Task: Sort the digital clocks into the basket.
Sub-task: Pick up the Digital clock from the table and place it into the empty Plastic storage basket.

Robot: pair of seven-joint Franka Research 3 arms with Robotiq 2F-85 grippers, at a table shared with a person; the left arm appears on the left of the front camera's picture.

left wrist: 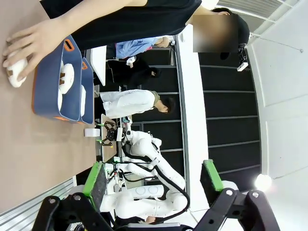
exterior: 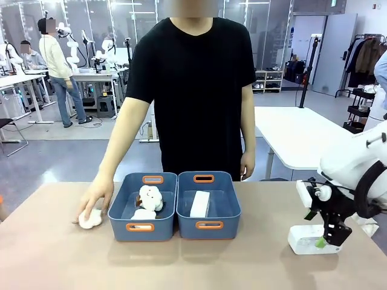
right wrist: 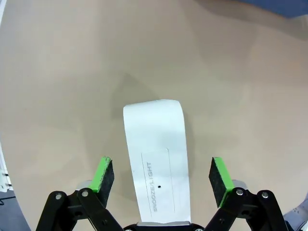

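Clocks first: we count two, one clock (exterior: 200,203) lying inside the right-hand basket (exterior: 231,225) and the other clock (exterior: 301,238) out on the table (exterior: 60,254) over on the right, straight under the right gripper (exterior: 323,243); from the right wrist we see those jaws spread wide either side of it, pads (right wrist: 103,175) clear, gripping nothing; the left gripper (left wrist: 154,179) is spread apart too and empty. Baskets make two, blue, side by side; plush toys (exterior: 150,196) make three, two in the left-hand basket (exterior: 119,225), one plush toy (exterior: 89,219) on the table just beside it under the person's hand (exterior: 100,196).
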